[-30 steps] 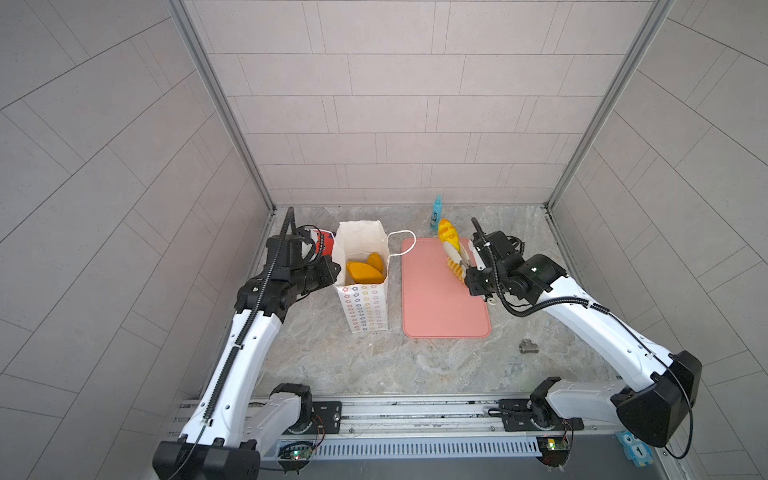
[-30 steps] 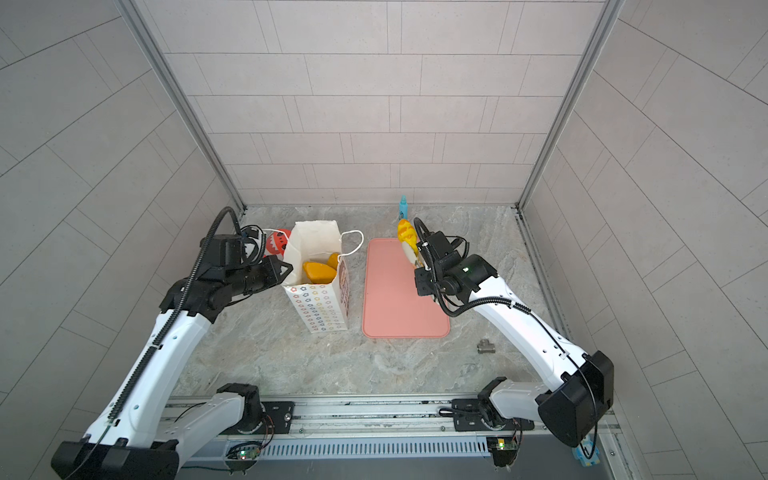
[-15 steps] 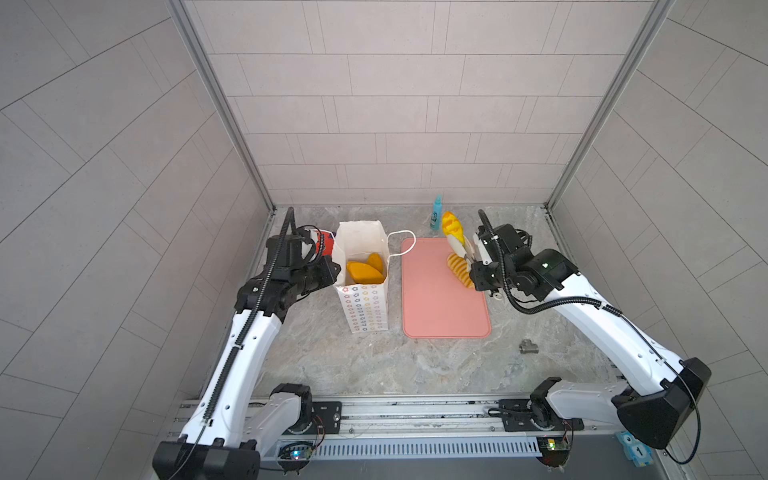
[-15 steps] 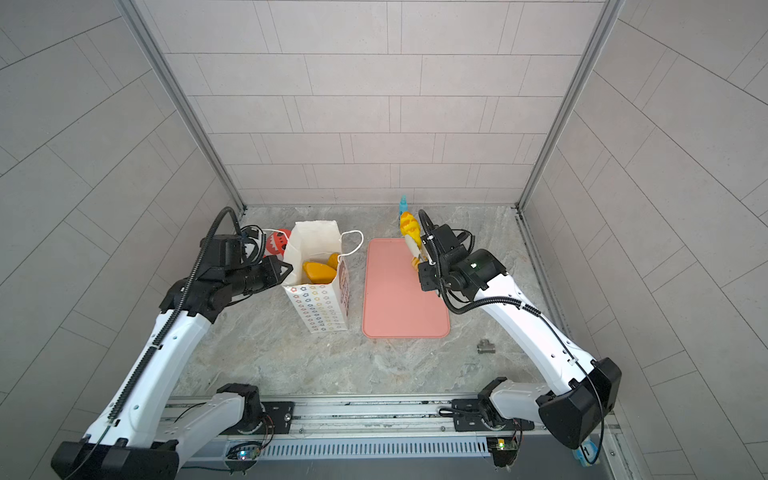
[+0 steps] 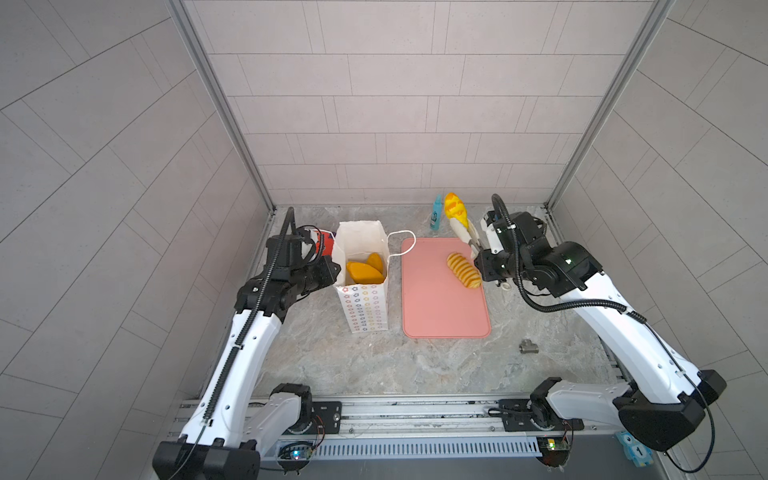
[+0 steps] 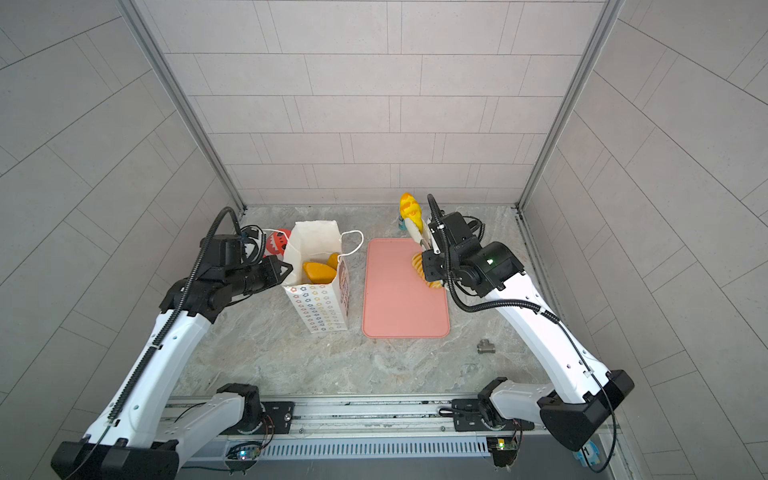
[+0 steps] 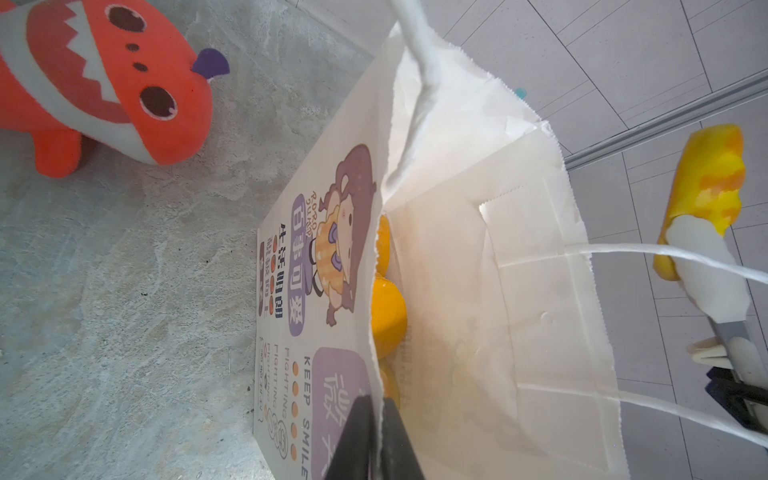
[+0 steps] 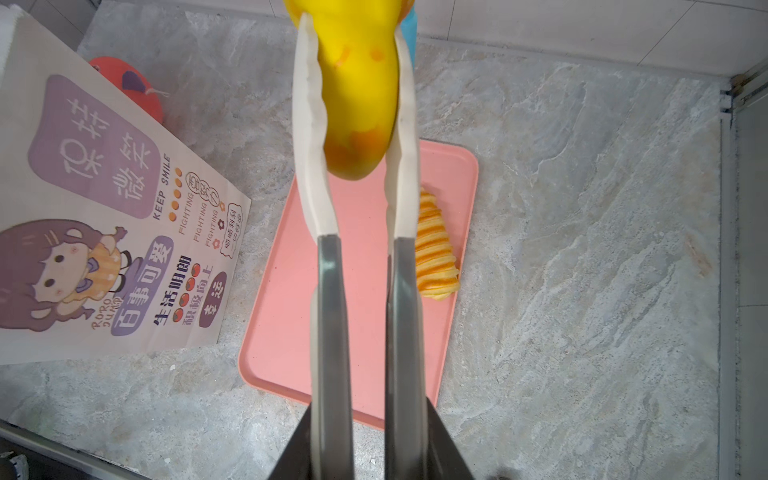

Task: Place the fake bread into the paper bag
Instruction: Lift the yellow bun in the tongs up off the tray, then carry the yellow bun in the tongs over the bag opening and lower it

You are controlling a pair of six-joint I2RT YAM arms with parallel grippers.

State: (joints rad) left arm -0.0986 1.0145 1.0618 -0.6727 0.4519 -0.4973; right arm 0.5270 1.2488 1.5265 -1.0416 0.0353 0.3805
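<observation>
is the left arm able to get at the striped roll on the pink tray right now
Probably not: the left tool grips the paper bag by its rim, and the bag stands between it and the striped roll.

Marble table [image 5: 374, 365] bears paper bag [image 5: 365, 309]; tray [image 5: 440, 311]; shark toy [image 7: 104, 95].

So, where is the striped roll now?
In both top views the striped roll lies on the pink tray, right of the paper bag, near the tray's right edge.
</observation>
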